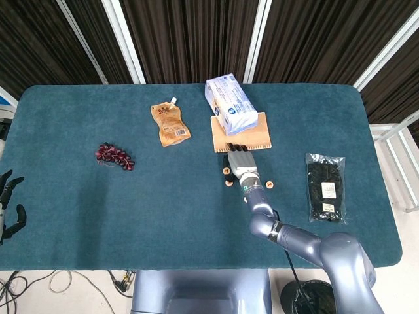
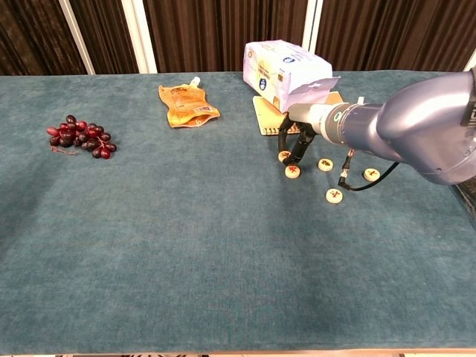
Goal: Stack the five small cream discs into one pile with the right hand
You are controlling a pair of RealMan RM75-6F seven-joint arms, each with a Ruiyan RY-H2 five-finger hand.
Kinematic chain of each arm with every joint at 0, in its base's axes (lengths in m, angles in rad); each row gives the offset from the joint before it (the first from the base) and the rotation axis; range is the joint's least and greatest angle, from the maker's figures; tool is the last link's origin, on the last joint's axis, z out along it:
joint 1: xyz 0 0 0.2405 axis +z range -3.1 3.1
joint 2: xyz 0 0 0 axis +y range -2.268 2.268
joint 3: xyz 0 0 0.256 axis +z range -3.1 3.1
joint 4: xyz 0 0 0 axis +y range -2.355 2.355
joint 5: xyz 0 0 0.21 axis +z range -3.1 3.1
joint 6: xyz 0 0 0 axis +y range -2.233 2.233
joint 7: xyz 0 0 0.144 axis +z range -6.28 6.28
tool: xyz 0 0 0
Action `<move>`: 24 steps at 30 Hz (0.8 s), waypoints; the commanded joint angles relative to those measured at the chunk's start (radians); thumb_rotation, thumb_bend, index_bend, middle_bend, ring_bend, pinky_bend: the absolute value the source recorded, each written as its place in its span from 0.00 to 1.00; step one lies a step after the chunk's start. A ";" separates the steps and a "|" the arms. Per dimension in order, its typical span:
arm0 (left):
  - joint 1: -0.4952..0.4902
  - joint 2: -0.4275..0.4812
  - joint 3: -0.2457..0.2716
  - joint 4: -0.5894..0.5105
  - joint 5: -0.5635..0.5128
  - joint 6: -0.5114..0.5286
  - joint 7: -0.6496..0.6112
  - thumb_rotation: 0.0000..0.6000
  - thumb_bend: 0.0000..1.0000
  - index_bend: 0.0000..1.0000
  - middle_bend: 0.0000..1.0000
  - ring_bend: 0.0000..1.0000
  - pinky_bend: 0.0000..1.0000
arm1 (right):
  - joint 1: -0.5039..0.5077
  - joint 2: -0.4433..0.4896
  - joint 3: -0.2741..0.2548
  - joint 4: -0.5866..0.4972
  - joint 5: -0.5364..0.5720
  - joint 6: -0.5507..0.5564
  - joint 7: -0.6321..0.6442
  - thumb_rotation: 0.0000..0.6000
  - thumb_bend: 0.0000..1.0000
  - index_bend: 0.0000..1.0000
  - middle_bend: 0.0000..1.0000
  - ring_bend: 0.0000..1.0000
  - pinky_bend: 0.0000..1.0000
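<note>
The right hand (image 2: 296,141) is down at the table with fingers curled over the disc (image 2: 284,155) nearest the notebook (image 2: 266,113); whether it grips is unclear. All five discs lie apart on the tabletop (image 2: 186,223). A careless close could knock its neighbouring disc (image 2: 293,170) away.

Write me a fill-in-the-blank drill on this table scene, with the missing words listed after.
1. The cream discs lie on the table singly, none yet ____.
2. The right hand is down among the discs nearest the ____ notebook.
3. The grapes lie far to the ____ of the orange pouch in the chest view.

Missing words: stacked; spiral-bound; left
</note>
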State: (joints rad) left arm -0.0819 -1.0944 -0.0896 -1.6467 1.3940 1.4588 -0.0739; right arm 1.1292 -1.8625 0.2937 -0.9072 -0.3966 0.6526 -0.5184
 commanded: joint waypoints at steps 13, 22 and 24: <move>0.001 0.002 0.002 -0.002 0.002 0.001 -0.004 1.00 0.62 0.15 0.01 0.00 0.00 | -0.021 0.098 0.021 -0.118 -0.030 0.033 0.017 1.00 0.41 0.53 0.00 0.00 0.00; 0.002 0.000 0.001 -0.007 0.004 0.005 0.004 1.00 0.62 0.15 0.01 0.00 0.00 | -0.075 0.256 -0.041 -0.322 -0.002 0.048 -0.007 1.00 0.41 0.53 0.00 0.00 0.00; 0.002 -0.001 0.000 -0.008 0.002 0.006 0.005 1.00 0.62 0.15 0.01 0.00 0.00 | -0.081 0.273 -0.054 -0.345 0.002 0.046 -0.005 1.00 0.41 0.53 0.00 0.00 0.00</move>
State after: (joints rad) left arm -0.0798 -1.0950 -0.0893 -1.6549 1.3965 1.4647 -0.0688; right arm 1.0597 -1.6069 0.2562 -1.2301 -0.4016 0.6971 -0.5221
